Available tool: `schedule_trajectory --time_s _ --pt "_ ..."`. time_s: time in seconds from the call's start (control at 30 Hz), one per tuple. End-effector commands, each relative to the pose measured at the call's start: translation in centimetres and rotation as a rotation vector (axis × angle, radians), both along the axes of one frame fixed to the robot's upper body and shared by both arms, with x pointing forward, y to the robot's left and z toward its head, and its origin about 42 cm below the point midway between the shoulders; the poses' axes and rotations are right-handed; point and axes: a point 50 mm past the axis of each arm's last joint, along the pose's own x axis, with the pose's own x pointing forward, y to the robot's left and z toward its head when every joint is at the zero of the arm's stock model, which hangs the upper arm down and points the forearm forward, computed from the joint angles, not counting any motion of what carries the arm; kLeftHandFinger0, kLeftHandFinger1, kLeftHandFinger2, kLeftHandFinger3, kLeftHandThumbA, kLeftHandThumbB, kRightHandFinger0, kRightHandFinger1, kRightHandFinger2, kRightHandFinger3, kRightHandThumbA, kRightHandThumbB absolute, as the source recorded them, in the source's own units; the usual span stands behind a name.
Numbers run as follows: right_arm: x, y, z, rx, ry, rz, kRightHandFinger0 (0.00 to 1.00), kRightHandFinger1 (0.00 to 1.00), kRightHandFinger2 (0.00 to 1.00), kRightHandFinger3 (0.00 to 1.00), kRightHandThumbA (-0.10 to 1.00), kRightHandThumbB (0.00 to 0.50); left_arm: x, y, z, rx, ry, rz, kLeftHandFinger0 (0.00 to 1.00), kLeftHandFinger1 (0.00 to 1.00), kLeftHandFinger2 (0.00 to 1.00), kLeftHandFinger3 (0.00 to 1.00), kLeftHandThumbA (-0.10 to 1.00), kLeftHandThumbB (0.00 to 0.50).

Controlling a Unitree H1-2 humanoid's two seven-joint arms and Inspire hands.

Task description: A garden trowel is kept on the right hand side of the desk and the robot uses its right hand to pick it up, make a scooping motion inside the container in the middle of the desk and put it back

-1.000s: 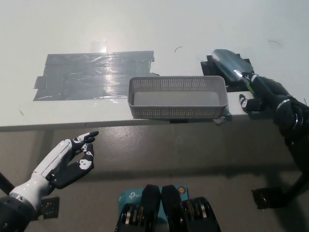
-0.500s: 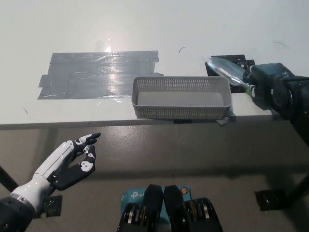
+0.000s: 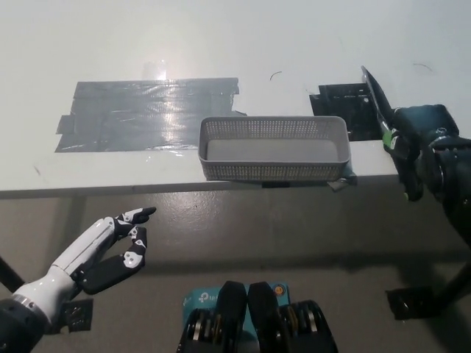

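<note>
It looks like a robot test lab. A plain white desk (image 3: 294, 37) carries patches of grey tape (image 3: 140, 114) and black tape (image 3: 342, 103).

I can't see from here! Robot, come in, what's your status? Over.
Right hand shut on trowel, blade edge-up, right of container. Left hand open, resting low left. Nothing in the way.

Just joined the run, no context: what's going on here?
The black right hand grips the trowel at the desk's right edge, with the blade seen edge-on over the black patch. The trowel is beside the container, not yet in it, so the scoop has not started. The white left hand rests low in front of the desk, fingers apart, holding nothing.
</note>
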Motion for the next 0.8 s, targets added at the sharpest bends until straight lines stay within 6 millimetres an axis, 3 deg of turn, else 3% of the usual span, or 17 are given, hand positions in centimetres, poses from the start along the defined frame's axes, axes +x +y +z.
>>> schedule_trajectory --time_s 0.0,0.1,0.13,0.17,0.2,0.23,0.27,0.33,0.4,0.43,0.5,0.53,0.57,0.63,0.7,0.73,0.77 --pt "-0.8 -0.5 -1.4 0.092 -0.223 -0.01 0.0 0.25 0.43 0.34 0.11 0.0 0.1 0.0 2.3 0.064 -0.098 -0.058 1.0 1.0 1.0 1.0 1.0 0.22" --pt "-1.0 -0.7 -1.8 0.111 -0.257 -0.001 0.0 0.19 0.4 0.36 0.13 0.0 0.1 0.0 2.3 0.073 -0.095 -0.055 1.0 1.0 1.0 1.0 1.0 0.261" --pt "-1.0 -1.1 -1.8 0.111 -0.263 -0.001 0.0 0.19 0.43 0.45 -0.02 0.0 0.2 0.0 2.2 0.074 -0.087 -0.053 1.0 1.0 1.0 1.0 1.0 0.306" --pt "-1.0 -1.2 -1.8 0.112 -0.264 -0.002 0.0 0.19 0.43 0.47 -0.01 0.0 0.2 0.0 2.2 0.075 -0.084 -0.052 1.0 1.0 1.0 1.0 1.0 0.309" --pt "-0.9 -1.4 -1.8 0.121 -0.26 -0.007 0.0 0.2 0.44 0.58 -0.04 0.0 0.2 0.0 2.1 0.074 -0.089 -0.053 1.0 1.0 1.0 1.0 1.0 0.304" --pt "-1.0 -1.5 -1.8 0.136 -0.269 -0.002 0.0 0.19 0.43 0.56 -0.09 0.0 0.2 0.0 2.1 0.078 -0.087 -0.054 1.0 1.0 1.0 1.0 1.0 0.313" --pt "-1.0 -1.9 -1.7 0.141 -0.28 -0.005 0.0 0.2 0.44 0.67 -0.1 0.0 0.3 0.0 2.1 0.079 -0.09 -0.06 1.0 1.0 1.0 1.0 1.0 0.289" --pt "-1.2 -2.0 -2.1 0.137 -0.281 -0.006 0.0 0.2 0.44 0.58 -0.1 0.0 0.2 0.0 1.9 0.084 -0.084 -0.062 1.0 1.0 1.0 1.0 1.0 0.282" --pt "-1.1 -2.2 -2.1 0.127 -0.251 -0.026 0.0 0.22 0.44 0.74 -0.02 0.0 0.0 0.0 2.0 0.094 -0.081 -0.061 1.0 1.0 1.0 1.0 1.0 0.281" --pt "-0.9 -2.4 -1.7 0.1 -0.209 -0.035 0.03 0.25 0.47 0.99 0.03 0.0 0.0 0.0 2.0 0.098 -0.08 -0.063 1.0 1.0 1.0 1.0 1.0 0.275" --pt "-0.8 -2.6 -1.3 0.103 -0.179 -0.045 0.0 0.19 0.39 1.0 0.03 0.0 -0.1 0.0 2.0 0.104 -0.081 -0.064 1.0 1.0 1.0 1.0 1.0 0.279" --pt "-0.8 -2.5 -0.9 0.083 -0.138 -0.073 0.15 0.37 0.64 1.0 0.12 0.0 -0.2 0.1 2.0 0.11 -0.072 -0.064 1.0 1.0 1.0 1.0 1.0 0.296" --pt "-0.8 -2.4 -0.7 0.07 -0.126 -0.078 0.37 0.66 0.96 1.0 0.21 0.0 -0.1 0.1 2.0 0.111 -0.072 -0.064 1.0 1.0 1.0 1.0 1.0 0.294" --pt "-0.4 -2.7 0.6 0.074 -0.082 -0.122 1.0 1.0 1.0 1.0 0.35 0.002 0.0 0.1 1.9 0.115 -0.069 -0.065 1.0 1.0 1.0 1.0 1.0 0.262" --pt "0.0 -2.9 2.3 0.08 -0.061 -0.148 1.0 1.0 1.0 1.0 0.58 0.045 0.1 0.1 1.8 0.112 -0.067 -0.063 1.0 1.0 1.0 1.0 1.0 0.254" --pt "0.1 -3.0 2.6 0.11 -0.052 -0.167 1.0 1.0 1.0 1.0 0.63 0.069 0.1 0.1 1.8 0.113 -0.064 -0.064 1.0 1.0 1.0 1.0 1.0 0.256" --pt "0.5 -3.2 3.6 0.169 -0.037 -0.206 1.0 1.0 1.0 1.0 0.72 0.137 0.1 0.1 1.7 0.115 -0.062 -0.066 1.0 1.0 1.0 1.0 1.0 0.25"
